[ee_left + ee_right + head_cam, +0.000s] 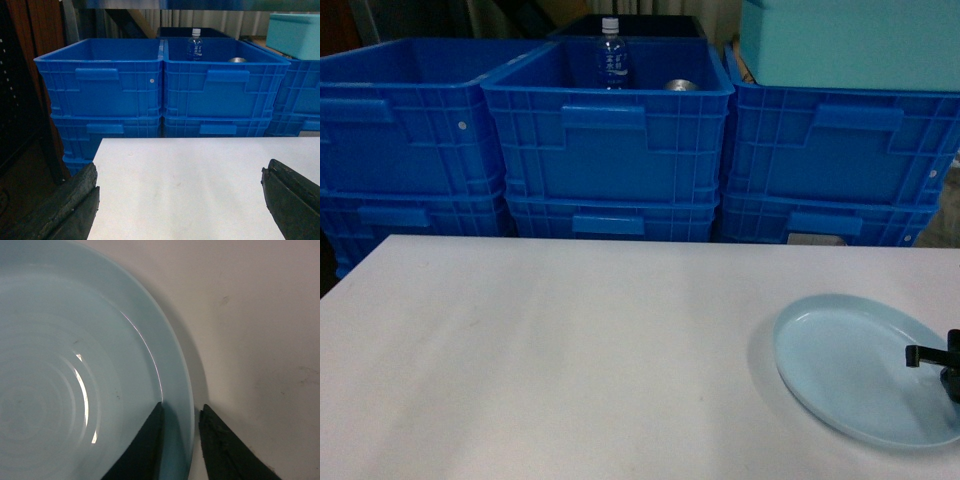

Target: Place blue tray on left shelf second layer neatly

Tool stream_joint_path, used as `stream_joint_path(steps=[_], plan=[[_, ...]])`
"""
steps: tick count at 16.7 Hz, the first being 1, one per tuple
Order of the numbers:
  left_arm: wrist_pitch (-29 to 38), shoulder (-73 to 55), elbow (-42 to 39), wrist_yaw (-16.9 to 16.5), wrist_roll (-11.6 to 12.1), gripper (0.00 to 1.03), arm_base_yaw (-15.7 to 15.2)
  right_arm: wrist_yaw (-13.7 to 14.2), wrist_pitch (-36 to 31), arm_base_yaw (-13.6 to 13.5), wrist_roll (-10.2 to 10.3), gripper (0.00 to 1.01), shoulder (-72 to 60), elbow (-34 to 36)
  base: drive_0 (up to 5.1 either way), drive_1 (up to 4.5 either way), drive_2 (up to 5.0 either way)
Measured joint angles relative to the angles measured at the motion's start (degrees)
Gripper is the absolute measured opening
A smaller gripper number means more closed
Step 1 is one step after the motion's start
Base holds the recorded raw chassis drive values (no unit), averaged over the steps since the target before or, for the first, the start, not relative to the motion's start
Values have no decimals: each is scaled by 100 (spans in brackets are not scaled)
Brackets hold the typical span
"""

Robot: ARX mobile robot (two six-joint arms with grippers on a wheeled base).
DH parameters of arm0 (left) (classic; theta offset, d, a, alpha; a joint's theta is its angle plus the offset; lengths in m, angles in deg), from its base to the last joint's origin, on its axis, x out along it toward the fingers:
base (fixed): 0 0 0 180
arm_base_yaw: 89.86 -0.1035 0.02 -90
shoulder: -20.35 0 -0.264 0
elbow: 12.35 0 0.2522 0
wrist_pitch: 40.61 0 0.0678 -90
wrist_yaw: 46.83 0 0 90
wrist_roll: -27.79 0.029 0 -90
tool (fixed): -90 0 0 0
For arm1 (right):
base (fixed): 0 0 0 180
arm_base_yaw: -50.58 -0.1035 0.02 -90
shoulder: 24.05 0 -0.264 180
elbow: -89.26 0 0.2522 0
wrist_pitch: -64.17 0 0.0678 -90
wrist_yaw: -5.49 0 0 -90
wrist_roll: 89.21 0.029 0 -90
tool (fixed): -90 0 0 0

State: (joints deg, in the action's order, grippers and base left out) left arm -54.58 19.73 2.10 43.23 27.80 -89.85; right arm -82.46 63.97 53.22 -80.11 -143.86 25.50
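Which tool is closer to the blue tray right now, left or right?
Right. The right tool straddles the blue tray rim, one finger inside, one outside, nearly closed on it. The left tool hangs open over bare white table, facing the blue crates, no tray in its view.
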Motion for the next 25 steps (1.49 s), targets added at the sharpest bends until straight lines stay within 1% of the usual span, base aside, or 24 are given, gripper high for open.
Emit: stream_joint_path(steps=[1,2,4,6,9,11,14,15,16,17,18,20,22,24,25], plan=[[-2,0,0,0,2,98,0,-13,24,-44,20,13,15,0,0,0,0],[2,0,0,0,2,98,0,72,63,-122,68,3,74,0,0,0,0],[2,0,0,0,0,98,0,61,81,-164,179,2,92,11,0,0,0],[4,0,0,2,2,98,0,37,-15,-168,197,2,-61,-136,0,0,0],[2,0,0,2,2,98,0,-205,-216,-72,201,2,-77,-92,0,0,0],[2,0,0,0,0,98,0,-251,-380,-68,201,2,-9,24,0,0,0],[2,0,0,0,2,98,0,-409,-682,-74,221,2,205,350,0,0,0],[2,0,0,0,2,98,0,-439,-839,-81,195,2,343,501,0,0,0],[2,0,0,0,2,98,0,-439,-1038,-116,111,2,514,629,0,0,0],[2,0,0,-2,2,98,0,-509,-1191,-120,68,2,754,758,0,0,0],[0,0,0,0,0,98,0,-529,-1325,-146,-22,2,1034,894,0,0,0],[2,0,0,0,2,98,0,-601,-1327,-149,-22,2,1161,942,0,0,0],[0,0,0,0,2,98,0,-765,-1429,-151,-129,2,1665,1152,0,0,0],[2,0,0,0,0,98,0,-837,-1537,-151,-326,2,2186,1333,0,0,0],[0,0,0,0,0,98,0,-874,-1692,-144,-470,2,2516,1480,0,0,0]])
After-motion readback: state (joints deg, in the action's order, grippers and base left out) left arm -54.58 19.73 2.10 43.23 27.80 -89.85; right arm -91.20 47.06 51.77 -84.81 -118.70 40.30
